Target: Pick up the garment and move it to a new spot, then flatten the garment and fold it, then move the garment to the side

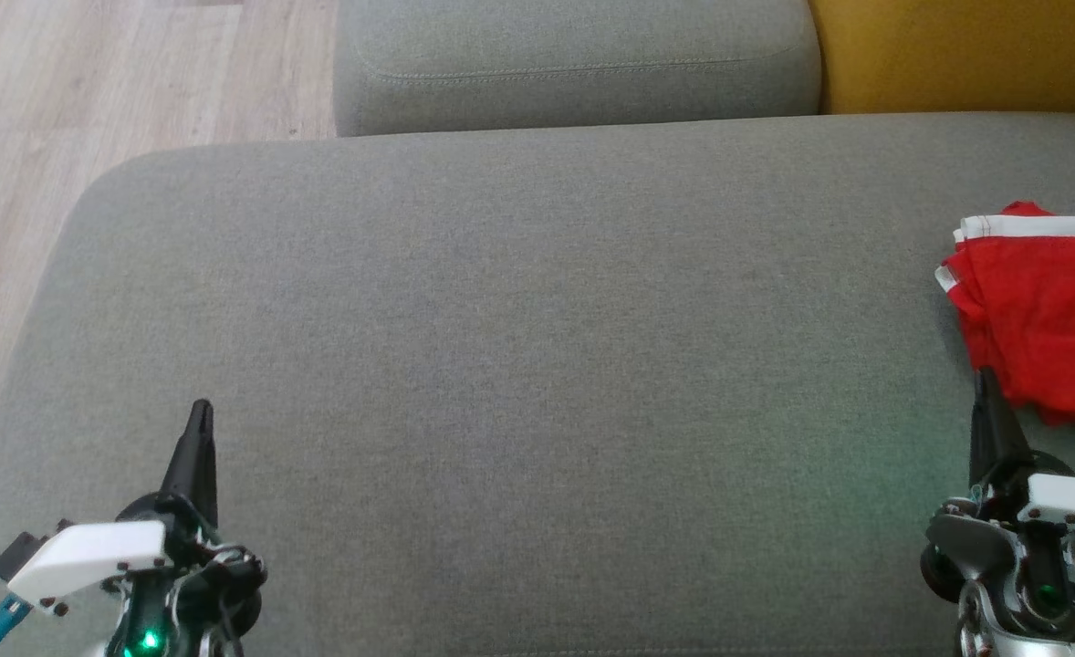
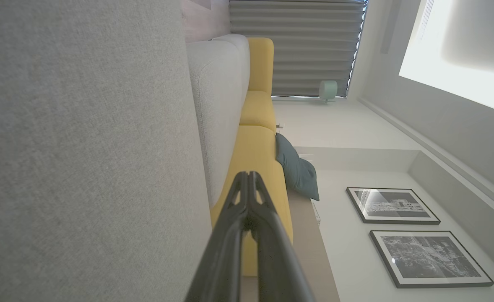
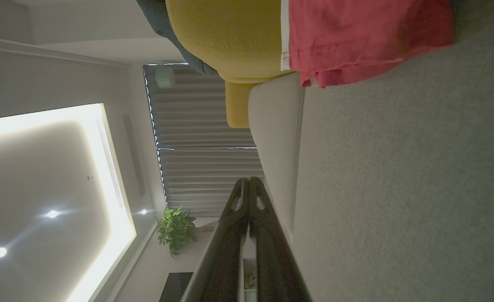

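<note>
At the sofa seat's (image 1: 537,365) 3 o'clock edge: folded red garment (image 1: 1044,306), at 1 o'clock just beside right gripper (image 1: 986,381); left gripper (image 1: 201,412) well apart. Both jaws closed, empty. Right arm nearer.

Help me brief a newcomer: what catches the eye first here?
The red garment with white trim, folded at the right edge of the grey sofa seat. Then the two shut grippers at the bottom corners: the left gripper over bare cushion, the right gripper beside the garment.
</note>
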Controlling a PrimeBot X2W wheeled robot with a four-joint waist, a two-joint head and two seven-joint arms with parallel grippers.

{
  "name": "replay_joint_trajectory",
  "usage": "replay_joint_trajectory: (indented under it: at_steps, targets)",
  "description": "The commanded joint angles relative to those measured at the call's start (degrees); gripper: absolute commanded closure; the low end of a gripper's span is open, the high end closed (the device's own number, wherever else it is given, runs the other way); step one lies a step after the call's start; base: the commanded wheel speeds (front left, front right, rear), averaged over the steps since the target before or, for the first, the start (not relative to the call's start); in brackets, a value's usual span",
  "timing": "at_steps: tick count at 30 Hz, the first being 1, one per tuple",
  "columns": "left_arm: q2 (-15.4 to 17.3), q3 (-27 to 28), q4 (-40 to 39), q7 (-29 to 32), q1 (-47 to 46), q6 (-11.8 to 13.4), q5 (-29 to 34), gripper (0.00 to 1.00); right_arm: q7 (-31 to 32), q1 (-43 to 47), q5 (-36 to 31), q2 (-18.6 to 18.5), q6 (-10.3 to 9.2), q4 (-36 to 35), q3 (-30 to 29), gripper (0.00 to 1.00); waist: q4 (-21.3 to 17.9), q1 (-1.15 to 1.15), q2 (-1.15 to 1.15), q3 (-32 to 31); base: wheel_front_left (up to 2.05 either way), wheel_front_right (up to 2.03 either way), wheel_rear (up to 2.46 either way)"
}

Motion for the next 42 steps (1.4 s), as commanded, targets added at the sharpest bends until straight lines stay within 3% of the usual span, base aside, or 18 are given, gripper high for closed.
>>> replay_joint_trajectory:
  at_steps: [1, 42]
  targets:
    - [1.1, 2.0, -2.2, 0.4, -3.1, -0.4, -0.3, 1.00, 0.3, -1.0, 0.4, -0.2, 0.39, -2.2, 1.2, 1.00, 0.0, 0.00, 0.00, 0.0, 0.00, 0.00, 0.00]
    - [1.1, 2.0, -2.2, 0.4, -3.1, -0.4, -0.3, 1.00, 0.3, -1.0, 0.4, -0.2, 0.39, -2.2, 1.2, 1.00, 0.0, 0.00, 0.00, 0.0, 0.00, 0.00, 0.00]
